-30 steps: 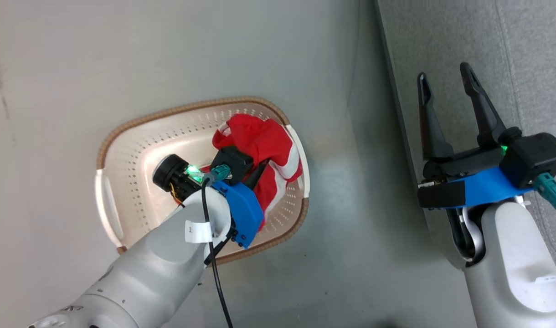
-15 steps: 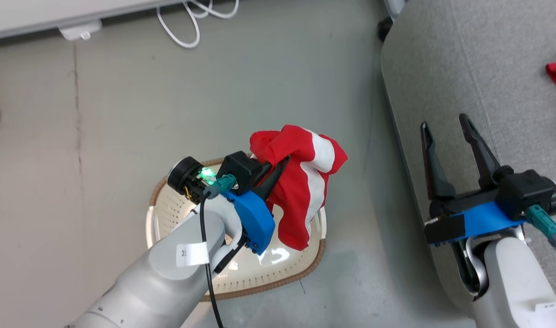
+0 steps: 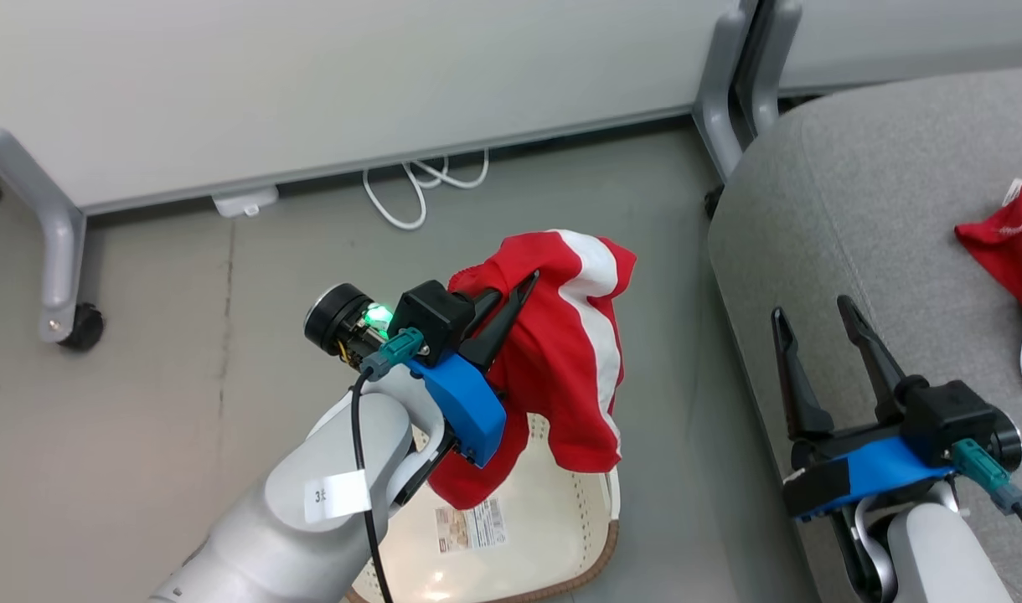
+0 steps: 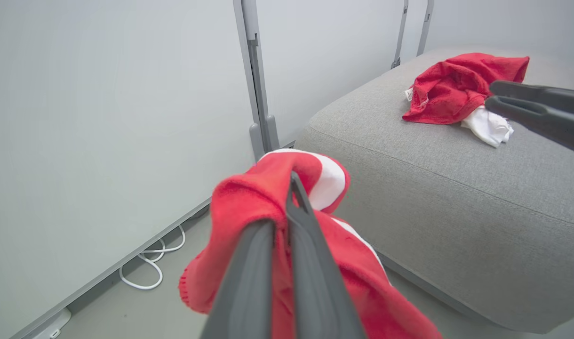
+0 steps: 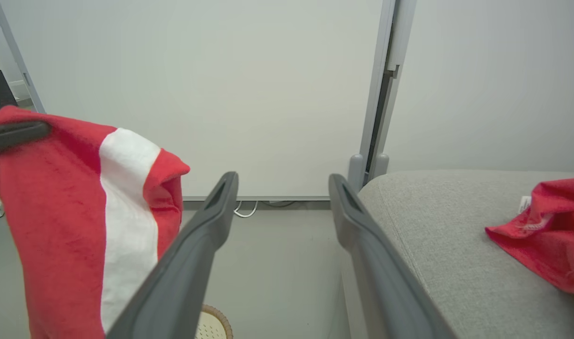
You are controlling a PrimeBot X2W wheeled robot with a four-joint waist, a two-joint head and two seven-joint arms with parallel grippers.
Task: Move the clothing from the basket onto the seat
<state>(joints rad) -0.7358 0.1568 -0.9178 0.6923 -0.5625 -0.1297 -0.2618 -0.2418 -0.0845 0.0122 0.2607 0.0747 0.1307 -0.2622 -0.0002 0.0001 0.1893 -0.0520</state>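
left claw (image 3: pixel 515 285) clamping striped red garment (image 3: pixel 574 368) above basket (image 3: pixel 609 548), right claw (image 3: pixel 811 308) spread over seat (image 3: pixel 854 209) edge

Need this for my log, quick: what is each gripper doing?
Left gripper: shut on the soft red white-striped fabric garment.
Right gripper: open, empty.

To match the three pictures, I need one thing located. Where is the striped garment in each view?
Head view: striped garment at centre, held by the left gripper.
Left wrist view: garment at lower centre, draped around the fingers.
Right wrist view: garment at the left edge.
Shared landmark: the grey seat, right of the garment in every view.
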